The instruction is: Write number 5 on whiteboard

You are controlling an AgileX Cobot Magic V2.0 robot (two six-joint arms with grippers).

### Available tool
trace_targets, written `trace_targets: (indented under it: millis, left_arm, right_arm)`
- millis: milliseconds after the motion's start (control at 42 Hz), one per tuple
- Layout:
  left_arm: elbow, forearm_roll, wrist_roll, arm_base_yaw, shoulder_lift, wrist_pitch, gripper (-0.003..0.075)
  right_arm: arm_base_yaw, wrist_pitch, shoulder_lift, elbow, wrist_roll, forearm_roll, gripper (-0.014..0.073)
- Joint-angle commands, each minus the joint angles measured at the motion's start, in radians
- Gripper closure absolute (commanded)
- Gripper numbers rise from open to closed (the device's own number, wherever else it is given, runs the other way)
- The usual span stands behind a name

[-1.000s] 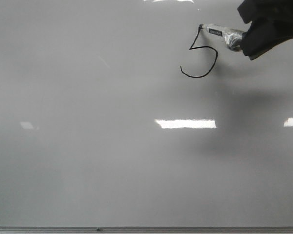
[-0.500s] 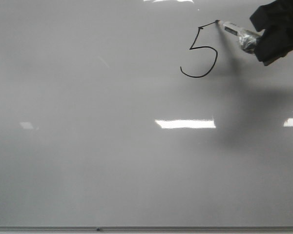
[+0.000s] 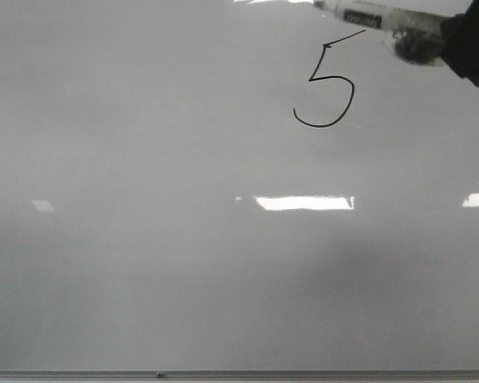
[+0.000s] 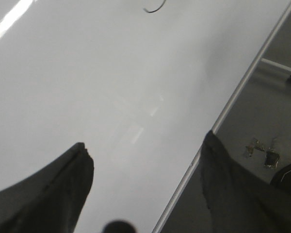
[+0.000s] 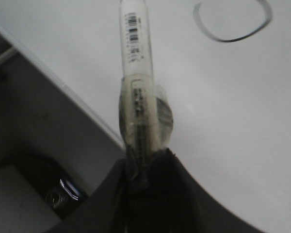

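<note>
A thin black number 5 (image 3: pixel 327 84) is drawn on the pale-grey whiteboard (image 3: pixel 184 263), toward its far right. In the right wrist view only the rounded belly of the number 5 (image 5: pixel 233 24) shows on the whiteboard (image 5: pixel 223 97). My right gripper (image 3: pixel 463 44) is shut on a white marker (image 3: pixel 359 16) wrapped in clear tape; the marker sits just beyond the digit's top stroke, its tip off the stroke. The right gripper (image 5: pixel 148 162) clamps the marker (image 5: pixel 136 73) at its taped end. My left gripper (image 4: pixel 145 150) is open over the board's edge, holding nothing.
A thin grey metal edge (image 3: pixel 239 373) runs along the near side of the board. Bright light reflections (image 3: pixel 303 203) lie across its middle. Beyond the board's edge (image 4: pixel 242 82) in the left wrist view is a darker floor with small clutter (image 4: pixel 264 153).
The right gripper drew the slanted top stroke of the 5 rightward, then lifted the marker away, off the stroke's end.
</note>
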State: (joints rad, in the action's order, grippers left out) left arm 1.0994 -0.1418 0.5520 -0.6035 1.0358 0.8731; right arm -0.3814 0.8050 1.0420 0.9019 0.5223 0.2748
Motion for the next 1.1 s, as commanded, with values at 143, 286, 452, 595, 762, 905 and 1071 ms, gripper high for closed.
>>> trace_targets:
  millis: [143,286,452,595,762,905,1071]
  left_arm:
    - [0.029,-0.029,0.075,-0.178,0.009,-0.081,0.0259]
    - [0.040,-0.038,0.093,-0.271,0.093,-0.081,0.0259]
    - [0.103,-0.045,0.093,-0.351,0.225,-0.087,0.0259]
    - [0.160,-0.045,0.106,-0.374,0.327,-0.087,0.0259]
    - [0.212,-0.051,0.116,-0.379,0.415,-0.087,0.0259]
    - [0.224,-0.053,0.124,-0.379,0.438,-0.087,0.0274]
    - [0.224,-0.053,0.140,-0.379,0.438,-0.086,0.0428]
  right_arm:
    - [-0.149,0.121,-0.026,0.033,0.154,0.003,0.0662]
    - [-0.187,0.118,-0.026,0.033,0.154,0.003,0.0662]
    - [-0.188,0.118,-0.026,0.033,0.154,0.021,0.0662]
    - [-0.188,0.118,-0.026,0.033,0.154,0.023,0.0662]
    - [-0.188,0.117,-0.026,0.033,0.154,0.023,0.0662]
    - [-0.188,0.117,-0.026,0.033,0.154,0.023,0.0662]
    - [-0.188,0.112,-0.026,0.033,0.154,0.024,0.0662]
